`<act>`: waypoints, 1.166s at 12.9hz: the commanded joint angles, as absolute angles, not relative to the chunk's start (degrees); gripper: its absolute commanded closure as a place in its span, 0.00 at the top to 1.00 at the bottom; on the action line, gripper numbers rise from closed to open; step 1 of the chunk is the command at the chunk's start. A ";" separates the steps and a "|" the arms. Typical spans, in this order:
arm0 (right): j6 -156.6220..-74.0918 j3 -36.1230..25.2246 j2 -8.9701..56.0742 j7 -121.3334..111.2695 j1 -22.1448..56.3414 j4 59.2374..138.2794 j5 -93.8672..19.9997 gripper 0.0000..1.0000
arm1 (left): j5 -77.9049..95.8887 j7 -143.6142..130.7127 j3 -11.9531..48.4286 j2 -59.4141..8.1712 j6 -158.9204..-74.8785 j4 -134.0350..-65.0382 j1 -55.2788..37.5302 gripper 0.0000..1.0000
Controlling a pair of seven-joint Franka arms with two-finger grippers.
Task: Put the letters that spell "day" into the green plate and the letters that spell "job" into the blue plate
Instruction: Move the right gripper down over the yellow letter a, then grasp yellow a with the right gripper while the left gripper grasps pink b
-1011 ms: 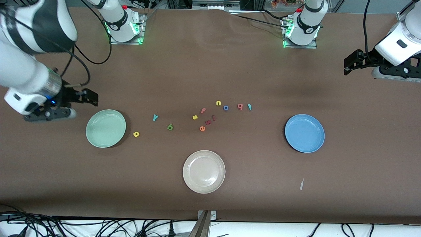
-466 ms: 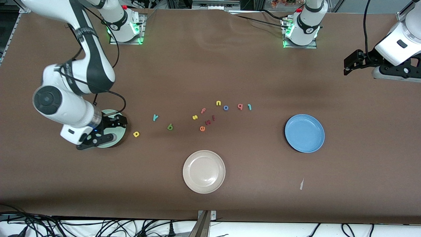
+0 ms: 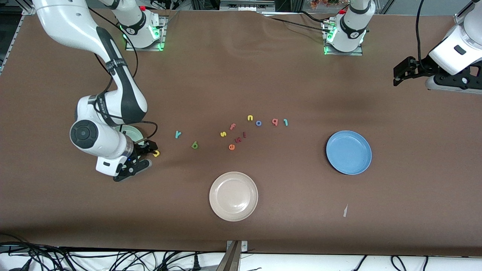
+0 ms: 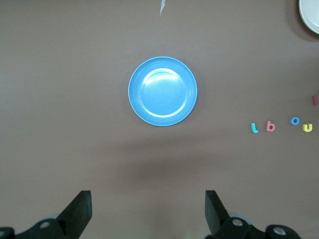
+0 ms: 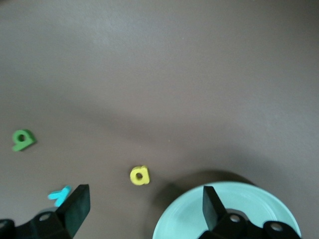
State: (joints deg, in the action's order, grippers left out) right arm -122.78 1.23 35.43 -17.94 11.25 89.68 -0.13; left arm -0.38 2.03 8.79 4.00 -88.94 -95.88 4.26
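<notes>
Front view: the right end effector (image 3: pixel 147 150) hangs low over the desk (image 3: pixel 241 226), released, between the green plate (image 3: pixel 130 131) and the yellow a (image 3: pixel 156 153), which sits just at its tip. The arm covers most of that plate. The teal y (image 3: pixel 177 134) and green d (image 3: pixel 194 145) lie past the a, toward the middle cluster. The left end effector (image 3: pixel 399 73) waits released at its own end of the desk, well apart from the blue plate (image 3: pixel 348 152); the o (image 3: pixel 258 122), b (image 3: pixel 275 121) and j (image 3: pixel 285 122) sit in a row.

Right wrist view: the open fingers (image 5: pixel 75 209) frame the yellow a (image 5: pixel 139 175), slightly off centre, with the green plate (image 5: pixel 229 209) just beside it. To grasp well, the end effector should centre on the a, drop straight down, and close without nudging the light foam toward the rim. This view shows the plate empty, which the front view hides.

Left wrist view: the blue plate (image 4: pixel 162 91) is bare, beyond the spread fingers (image 4: pixel 79 211).
</notes>
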 commanded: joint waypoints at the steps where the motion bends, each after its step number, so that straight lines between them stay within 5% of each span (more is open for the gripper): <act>1: -128.64 2.29 36.56 -21.53 9.93 92.53 -0.44 1.00 | -0.97 2.99 8.96 3.34 -87.80 -94.39 4.22 1.00; 10: -139.65 2.37 36.04 -23.82 9.93 102.74 -0.26 1.00 | -0.09 2.46 12.30 -7.02 -87.09 -94.40 1.15 1.00; 15: -141.24 3.34 36.04 -23.82 10.02 103.89 -0.35 1.00 | 0.00 -9.27 13.62 -15.54 -96.31 -94.39 -6.92 1.00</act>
